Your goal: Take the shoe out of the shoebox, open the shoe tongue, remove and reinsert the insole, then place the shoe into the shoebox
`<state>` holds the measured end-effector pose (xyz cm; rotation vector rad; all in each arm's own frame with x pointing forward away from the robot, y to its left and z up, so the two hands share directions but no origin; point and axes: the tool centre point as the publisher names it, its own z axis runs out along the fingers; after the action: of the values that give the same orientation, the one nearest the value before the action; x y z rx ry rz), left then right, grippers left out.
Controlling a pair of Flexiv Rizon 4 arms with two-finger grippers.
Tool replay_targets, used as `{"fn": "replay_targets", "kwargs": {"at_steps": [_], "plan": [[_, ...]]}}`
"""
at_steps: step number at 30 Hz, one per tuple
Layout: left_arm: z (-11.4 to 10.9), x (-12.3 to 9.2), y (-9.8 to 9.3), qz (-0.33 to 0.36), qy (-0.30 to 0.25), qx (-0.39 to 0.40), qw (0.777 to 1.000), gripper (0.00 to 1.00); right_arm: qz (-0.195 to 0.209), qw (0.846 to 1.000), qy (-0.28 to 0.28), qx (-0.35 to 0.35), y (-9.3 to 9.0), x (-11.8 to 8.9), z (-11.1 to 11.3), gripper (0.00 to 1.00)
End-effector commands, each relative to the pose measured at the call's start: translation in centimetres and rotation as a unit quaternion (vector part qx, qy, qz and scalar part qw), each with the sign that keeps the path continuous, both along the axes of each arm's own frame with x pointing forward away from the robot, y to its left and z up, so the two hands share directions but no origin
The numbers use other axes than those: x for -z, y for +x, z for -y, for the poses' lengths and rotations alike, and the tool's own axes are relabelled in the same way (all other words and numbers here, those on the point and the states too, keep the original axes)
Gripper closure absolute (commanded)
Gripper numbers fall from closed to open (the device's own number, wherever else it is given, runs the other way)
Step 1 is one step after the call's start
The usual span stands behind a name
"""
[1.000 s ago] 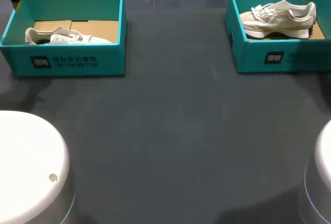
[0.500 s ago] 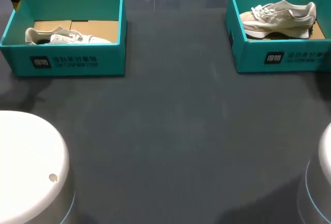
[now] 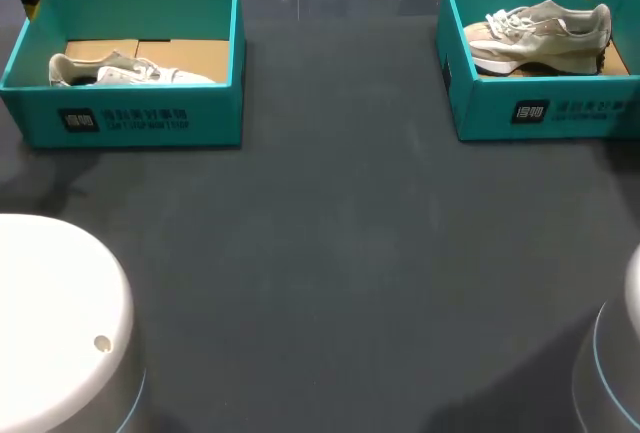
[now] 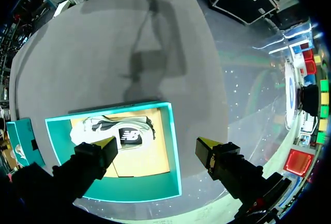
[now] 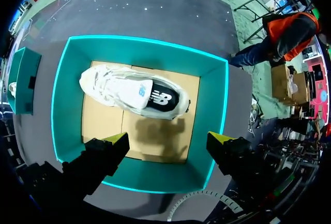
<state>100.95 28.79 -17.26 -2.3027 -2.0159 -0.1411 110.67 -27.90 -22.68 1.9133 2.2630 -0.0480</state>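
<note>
- Two teal boxes on the dark grey table, both at its far edge and well apart: L shoebox on the robot's left, R shoebox on its right. Both w/o lid, brown card floor inside.
- L shoe: pale grey-white trainer in the L shoebox, on the card floor toward the box's left end. In the left wrist view it looks to be lying on its side, dark logo patch up.
- R shoe: similar pale trainer w/ some tan, in the R shoebox, upright on its sole, laces and side profile showing. It sits toward the far half of the floor.
- L gripper: up above the L shoebox near its outer end. Yellow tips spread wide, nothing between them, touching nothing. Released.
- R gripper: above the R shoebox, over the near part of the floor, shoe ahead of the tips. Tips wide apart, holding nothing. Its shadow falls on the card just beside the shoe.
- Neither shoe is out of its box.
</note>
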Motion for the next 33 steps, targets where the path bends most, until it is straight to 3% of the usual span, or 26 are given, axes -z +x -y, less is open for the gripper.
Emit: {"fn": "replay_targets", "kwargs": {"at_steps": [1,12,18,23,33], "plan": [[-0.1,0.0,-0.1,0.001,0.0,0.001,1.0,0.0,-0.005,1.0,0.004,0.007,1.3,1.1,0.6,0.0],[-0.1,0.0,-0.1,0.001,0.0,0.001,1.0,0.0,-0.004,0.998,-0.006,0.056,2.4,3.8,1.7,0.0],[-0.1,0.0,-0.1,0.001,0.0,0.001,1.0,0.0,-0.005,0.997,-0.012,0.073,2.9,5.5,1.9,0.08],[-0.1,0.0,-0.1,0.001,0.0,0.001,1.0,0.0,-0.004,0.996,-0.004,0.089,3.2,6.5,2.1,0.22],[-0.1,0.0,-0.1,0.001,0.0,0.001,1.0,0.0,0.003,0.991,-0.02,0.129,3.9,7.6,3.1,0.2]]}}
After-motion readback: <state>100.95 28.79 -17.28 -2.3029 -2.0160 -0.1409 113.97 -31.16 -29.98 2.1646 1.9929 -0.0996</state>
